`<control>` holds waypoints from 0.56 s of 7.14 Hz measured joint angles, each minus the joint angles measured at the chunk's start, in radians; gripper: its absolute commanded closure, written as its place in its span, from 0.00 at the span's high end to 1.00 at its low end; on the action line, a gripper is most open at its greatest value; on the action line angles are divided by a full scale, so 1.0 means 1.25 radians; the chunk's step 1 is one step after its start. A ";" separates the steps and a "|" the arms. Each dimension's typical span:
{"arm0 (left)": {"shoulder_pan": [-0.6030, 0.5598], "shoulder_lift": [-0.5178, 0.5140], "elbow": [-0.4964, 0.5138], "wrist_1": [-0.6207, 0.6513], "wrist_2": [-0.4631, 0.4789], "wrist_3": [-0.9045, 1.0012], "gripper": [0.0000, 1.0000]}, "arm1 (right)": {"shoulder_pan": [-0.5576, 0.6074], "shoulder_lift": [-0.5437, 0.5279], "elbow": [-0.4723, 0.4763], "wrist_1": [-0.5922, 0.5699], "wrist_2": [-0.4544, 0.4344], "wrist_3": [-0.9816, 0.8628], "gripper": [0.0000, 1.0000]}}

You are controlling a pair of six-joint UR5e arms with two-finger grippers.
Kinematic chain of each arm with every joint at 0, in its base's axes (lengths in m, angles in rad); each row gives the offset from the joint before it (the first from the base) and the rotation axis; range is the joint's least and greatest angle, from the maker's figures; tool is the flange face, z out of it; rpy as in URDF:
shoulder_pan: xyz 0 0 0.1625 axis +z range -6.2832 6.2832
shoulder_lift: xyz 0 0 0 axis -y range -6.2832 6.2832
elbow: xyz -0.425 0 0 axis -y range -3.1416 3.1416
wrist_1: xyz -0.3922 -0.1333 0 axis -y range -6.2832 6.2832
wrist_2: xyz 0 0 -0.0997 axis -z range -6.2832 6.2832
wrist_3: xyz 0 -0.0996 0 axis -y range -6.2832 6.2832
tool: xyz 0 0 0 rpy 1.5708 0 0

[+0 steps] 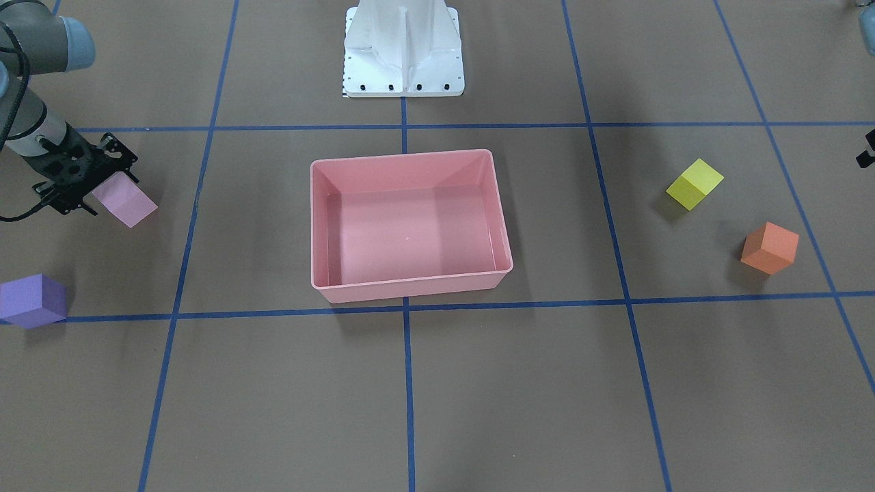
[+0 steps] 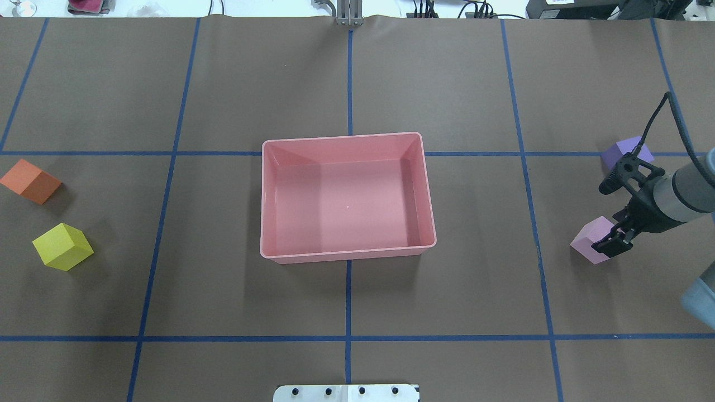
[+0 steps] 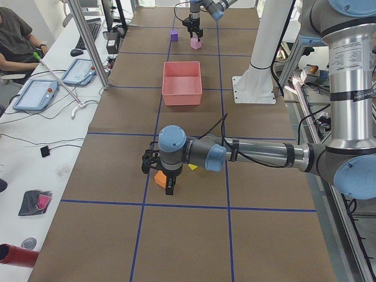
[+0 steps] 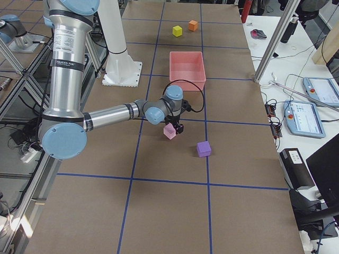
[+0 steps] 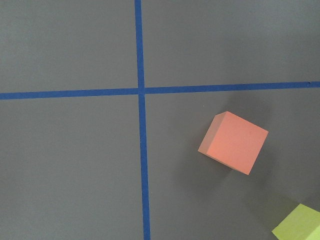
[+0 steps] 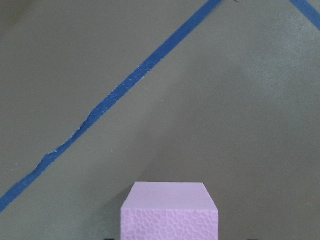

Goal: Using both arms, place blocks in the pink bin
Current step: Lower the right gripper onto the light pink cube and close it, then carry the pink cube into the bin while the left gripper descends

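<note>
The pink bin (image 1: 403, 290) (image 2: 346, 257) sits empty at the table's centre. My right gripper (image 1: 102, 188) (image 2: 611, 241) is shut on the light pink block (image 1: 130, 205) (image 2: 592, 240) low over the table; the block fills the bottom centre of the right wrist view (image 6: 170, 212). The purple block (image 1: 31, 301) (image 2: 620, 152) lies close by. The orange block (image 1: 770, 247) (image 5: 233, 142) and the yellow block (image 1: 694, 183) (image 2: 62, 247) lie on the other side. My left gripper (image 3: 164, 182) hangs over the orange block; it is open.
The white pedestal base (image 1: 403, 51) stands behind the bin. Blue tape lines grid the brown table. A desk with tablets (image 3: 35, 94), a metal post (image 3: 88, 41) and a seated person (image 3: 14, 35) line the far side.
</note>
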 measured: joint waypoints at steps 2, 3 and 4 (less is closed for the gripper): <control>0.030 -0.004 0.000 -0.001 0.003 0.000 1.00 | -0.006 0.001 -0.003 0.000 0.003 0.006 0.41; 0.065 -0.014 0.000 -0.006 0.005 0.000 1.00 | -0.007 0.000 -0.004 0.000 0.005 0.007 0.16; 0.110 -0.028 0.000 -0.018 0.007 -0.009 1.00 | -0.007 0.000 -0.005 0.001 0.006 0.007 0.00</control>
